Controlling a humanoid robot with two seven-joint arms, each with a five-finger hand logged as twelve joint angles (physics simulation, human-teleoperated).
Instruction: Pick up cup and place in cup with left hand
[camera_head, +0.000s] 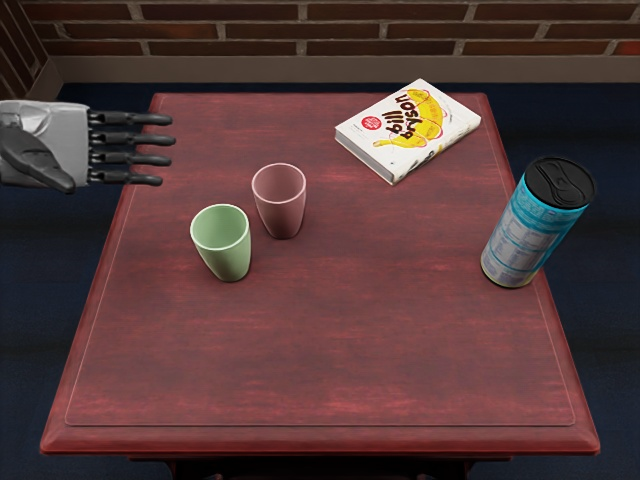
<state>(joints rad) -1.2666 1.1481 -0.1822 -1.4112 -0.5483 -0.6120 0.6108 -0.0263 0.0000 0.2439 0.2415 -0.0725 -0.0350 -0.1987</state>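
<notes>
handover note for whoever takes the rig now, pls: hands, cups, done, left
Left hand: open, empty, at the table's far left corner. Right hand: out of view.
Green cup and pink cup: both upright on the table, separate, green one nearer the camera and further left.
Also there: book at the back, blue can at the right edge.
Done: no cup picked up or nested.
Left: with the left hand, pick up one cup and place it in the other.

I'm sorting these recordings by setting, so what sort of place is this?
Probably a simulated room indoors: a brick wall, a wooden table and a book suggest it.
</notes>
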